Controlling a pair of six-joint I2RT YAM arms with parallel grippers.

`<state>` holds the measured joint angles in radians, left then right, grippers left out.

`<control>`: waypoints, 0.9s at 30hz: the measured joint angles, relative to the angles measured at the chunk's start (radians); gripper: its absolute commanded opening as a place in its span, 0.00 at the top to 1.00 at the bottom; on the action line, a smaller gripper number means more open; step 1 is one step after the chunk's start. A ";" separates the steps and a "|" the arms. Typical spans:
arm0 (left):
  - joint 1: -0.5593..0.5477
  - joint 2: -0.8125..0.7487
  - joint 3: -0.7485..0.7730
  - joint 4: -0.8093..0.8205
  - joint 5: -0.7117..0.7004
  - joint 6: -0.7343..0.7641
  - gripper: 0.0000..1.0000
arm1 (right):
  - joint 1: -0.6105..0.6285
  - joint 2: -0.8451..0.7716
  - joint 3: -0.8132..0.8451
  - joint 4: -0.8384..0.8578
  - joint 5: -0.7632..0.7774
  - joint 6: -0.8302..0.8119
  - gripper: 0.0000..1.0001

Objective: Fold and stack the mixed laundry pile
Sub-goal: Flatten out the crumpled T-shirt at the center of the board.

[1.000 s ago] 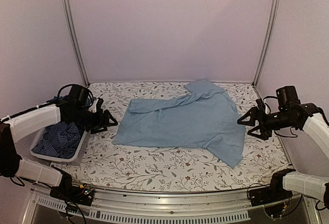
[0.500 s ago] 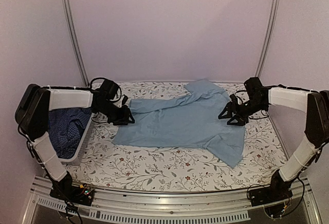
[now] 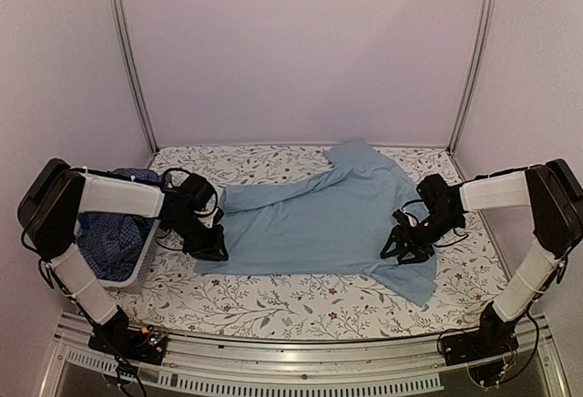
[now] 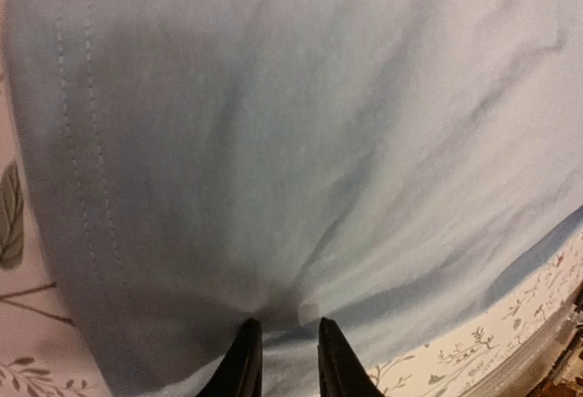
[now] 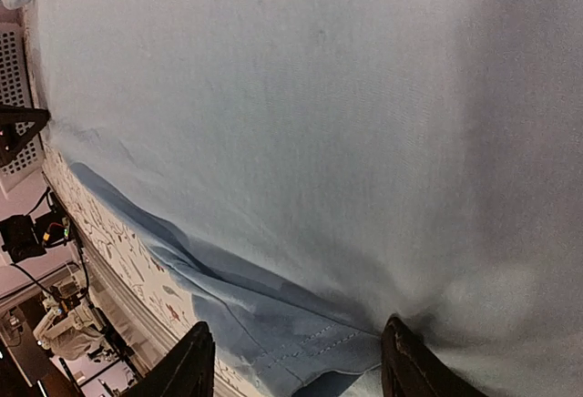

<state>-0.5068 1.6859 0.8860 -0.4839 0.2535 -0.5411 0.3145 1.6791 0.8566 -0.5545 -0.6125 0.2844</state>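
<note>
Top external view: light-blue shirt (image 3: pixel 310 219) spread nearly flat on a floral table (image 3: pixel 301 299), lying between the two grippers.
Left side: left gripper (image 3: pixel 208 249) lowered onto the shirt's near corner. Seen from the left wrist, fingertips close together with a small pucker of cloth between them, still apart and not pinching the fabric beside the stitched hem.
Right side: right gripper (image 3: pixel 401 249) lowered onto the opposite near part of the shirt. Seen from the right wrist, fingers spread wide and resting on the cloth, with the stitched hem running between them and nothing clamped.
Rest of the pile: dark blue checked shirt (image 3: pixel 105 242) bunched in a white basket (image 3: pixel 135 274), just outboard of the left gripper.
Done so far: by the look of it, one garment laid out for folding. No fold made and no stack in sight.
Left to do: likely fold this shirt, set it down as the base of a stack, then do the same for what sits in the basket.
Edges: one sleeve rumpled well beyond the right gripper, toward the back. A loose flap hangs toward the front, just past that gripper.
Open room: bare floral strip on the near side of both grippers. Basket close outside the left one, side wall near the right.
</note>
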 measured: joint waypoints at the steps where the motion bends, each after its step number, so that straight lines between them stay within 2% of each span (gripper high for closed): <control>1: -0.006 -0.023 -0.020 -0.013 0.005 -0.010 0.74 | 0.002 -0.020 -0.015 -0.016 -0.005 0.000 0.35; 4: -0.016 -0.117 -0.068 -0.082 0.006 -0.037 0.55 | 0.011 -0.065 -0.025 -0.100 -0.002 0.003 0.32; 7: 0.006 -0.203 -0.021 -0.115 0.001 -0.058 0.48 | 0.014 -0.102 0.031 -0.177 0.009 0.002 0.32; 9: 0.051 -0.208 0.060 -0.104 0.021 -0.063 0.45 | 0.014 -0.119 0.092 -0.181 0.007 0.003 0.32; 11: 0.101 -0.169 0.151 -0.077 0.032 -0.063 0.44 | 0.015 -0.121 0.154 -0.154 0.000 0.004 0.33; 15: 0.160 0.016 0.349 -0.028 0.058 -0.046 0.44 | 0.021 -0.050 0.268 -0.141 0.015 -0.006 0.33; 18: 0.167 0.147 0.450 -0.027 0.076 -0.018 0.50 | 0.024 0.053 0.376 -0.136 0.047 -0.027 0.33; 22: 0.175 0.262 0.542 -0.080 0.088 0.008 0.51 | 0.023 0.172 0.517 -0.131 0.058 -0.051 0.34; 27: 0.184 0.275 0.552 -0.150 0.083 0.010 0.48 | 0.032 0.241 0.549 -0.117 0.019 -0.058 0.34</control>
<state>-0.3229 1.9614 1.4380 -0.6338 0.3363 -0.5312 0.3462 1.9205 1.4055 -0.6712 -0.5938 0.2264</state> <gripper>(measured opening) 0.506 0.664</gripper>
